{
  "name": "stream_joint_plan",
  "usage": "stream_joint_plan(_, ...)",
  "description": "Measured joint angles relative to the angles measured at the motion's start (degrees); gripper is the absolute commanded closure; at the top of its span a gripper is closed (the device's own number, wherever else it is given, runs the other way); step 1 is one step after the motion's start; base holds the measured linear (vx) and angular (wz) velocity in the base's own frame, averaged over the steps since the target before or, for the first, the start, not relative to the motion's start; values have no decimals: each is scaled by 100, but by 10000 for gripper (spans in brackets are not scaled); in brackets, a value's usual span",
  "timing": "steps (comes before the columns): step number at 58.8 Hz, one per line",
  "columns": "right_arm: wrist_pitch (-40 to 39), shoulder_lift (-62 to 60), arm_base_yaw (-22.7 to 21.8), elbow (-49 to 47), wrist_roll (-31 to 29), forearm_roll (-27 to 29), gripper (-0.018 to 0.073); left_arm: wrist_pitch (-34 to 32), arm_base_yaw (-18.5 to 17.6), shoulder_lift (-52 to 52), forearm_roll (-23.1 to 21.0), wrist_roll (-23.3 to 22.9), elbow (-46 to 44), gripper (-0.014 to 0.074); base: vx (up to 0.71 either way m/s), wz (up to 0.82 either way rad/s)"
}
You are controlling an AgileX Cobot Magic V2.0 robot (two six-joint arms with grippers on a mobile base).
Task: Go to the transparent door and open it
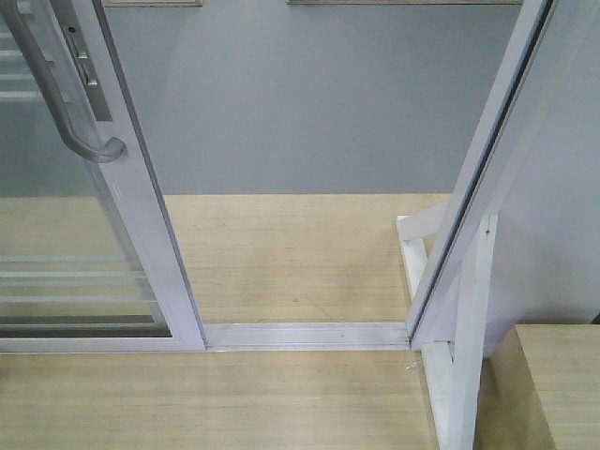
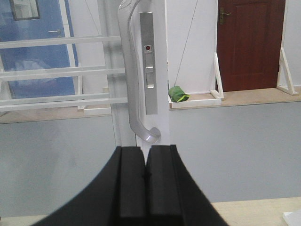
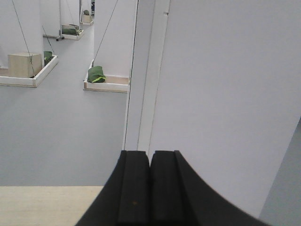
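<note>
Already the transparent door (image 1: 122,225) is seen slid to the left of the front view, with a wide gap of plank floor (image 1: 291,262) between its handled stile and the white frame post (image 1: 487,187) on the right, so the opening is judged largely made. From the left wrist view the left hand (image 2: 146,176) is seen clenched on nothing, its pads pressed together just below the curved tip of the pull handle (image 2: 131,80), near it but apparently apart. The right hand (image 3: 150,181) is likewise clenched and empty, pointed at the white post and wall. Risk is judged to lie mainly with the left hand: if it is raised or swung carelessly, the hooked end of the handle could be caught and the panel dragged back along the floor track (image 1: 305,334). A forward move of the base could also bring the right arm against the post, which is close at that side
</note>
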Motion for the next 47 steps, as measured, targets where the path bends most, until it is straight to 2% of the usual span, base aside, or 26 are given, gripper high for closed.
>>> stream_joint_plan(9,-141,-258,60,592,186,9,567,6,0,-5,0,0,0,602,0,0)
stream_joint_plan(20,-281,-269,307,610,190,-23,567,6,0,-5,-2,0,0,602,0,0)
stream_joint_plan(47,-205,-269,325,610,172,3,567,6,0,-5,-2,0,0,602,0,0)
